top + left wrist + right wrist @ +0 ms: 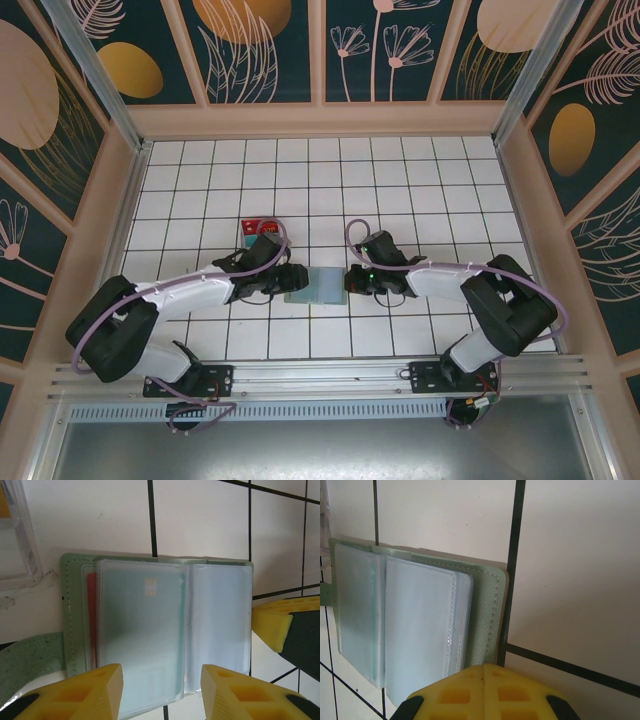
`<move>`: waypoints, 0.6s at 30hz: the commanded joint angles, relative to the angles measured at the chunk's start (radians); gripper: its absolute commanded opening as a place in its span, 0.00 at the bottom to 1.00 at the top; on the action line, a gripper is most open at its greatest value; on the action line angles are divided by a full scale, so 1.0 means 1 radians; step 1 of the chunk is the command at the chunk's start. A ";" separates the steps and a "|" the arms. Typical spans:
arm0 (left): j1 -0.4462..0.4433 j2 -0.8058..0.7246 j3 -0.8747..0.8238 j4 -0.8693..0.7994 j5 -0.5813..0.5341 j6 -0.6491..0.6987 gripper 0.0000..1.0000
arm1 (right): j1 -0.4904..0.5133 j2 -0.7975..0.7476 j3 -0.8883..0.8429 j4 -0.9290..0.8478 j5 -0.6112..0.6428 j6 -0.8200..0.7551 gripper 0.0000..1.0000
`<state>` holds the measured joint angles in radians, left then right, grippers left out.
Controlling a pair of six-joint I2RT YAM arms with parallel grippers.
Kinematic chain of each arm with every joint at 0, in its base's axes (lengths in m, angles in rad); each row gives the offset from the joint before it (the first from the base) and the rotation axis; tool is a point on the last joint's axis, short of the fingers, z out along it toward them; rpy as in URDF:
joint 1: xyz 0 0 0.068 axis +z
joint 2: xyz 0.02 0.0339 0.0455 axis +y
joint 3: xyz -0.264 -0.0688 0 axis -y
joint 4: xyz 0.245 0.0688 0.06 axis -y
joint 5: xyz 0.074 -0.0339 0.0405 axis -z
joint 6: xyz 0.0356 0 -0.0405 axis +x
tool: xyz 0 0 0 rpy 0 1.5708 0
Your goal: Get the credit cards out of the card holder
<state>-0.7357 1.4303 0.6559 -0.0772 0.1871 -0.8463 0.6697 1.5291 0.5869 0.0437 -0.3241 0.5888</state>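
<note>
L gripper [160, 695]: jaws apart, straddling the near edge of the open card holder [72, 610]. Fingertips [100, 690] sit over the sleeve pages; can't tell if they touch.
R gripper [482, 690]: jaws together, tip at the holder's green cover edge on the opposite side; contact unclear.
Surface: white tiled table [400, 180] w/ dark grid lines. Walls [260, 40] dark w/ gold/pink plant print.
Holder lies flat and opened mid-table, btwn both grippers, strap [30, 660] out to one side.
Teal card [140, 630] in the front clear sleeve, red card [91, 615] edge showing behind it.
Clear tray [15, 540] just beside the holder, sth red in it in top view.
</note>
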 commanded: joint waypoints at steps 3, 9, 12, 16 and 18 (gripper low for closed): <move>-0.005 0.038 0.005 -0.001 -0.010 0.017 0.46 | 0.011 0.037 -0.003 -0.040 0.002 -0.005 0.00; -0.006 0.063 0.004 -0.010 -0.017 0.021 0.46 | 0.011 0.041 -0.002 -0.037 -0.002 -0.005 0.00; -0.006 0.075 0.004 -0.012 -0.018 0.024 0.46 | 0.011 0.043 -0.004 -0.034 -0.004 -0.003 0.00; -0.005 0.090 0.011 -0.033 -0.036 0.027 0.46 | 0.011 0.043 -0.007 -0.031 -0.007 0.000 0.00; -0.008 0.094 0.014 -0.046 -0.049 0.030 0.46 | 0.011 0.043 -0.007 -0.029 -0.008 0.000 0.00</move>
<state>-0.7372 1.5017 0.6575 -0.0803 0.1680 -0.8387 0.6697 1.5364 0.5877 0.0540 -0.3344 0.5892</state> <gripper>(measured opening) 0.460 0.053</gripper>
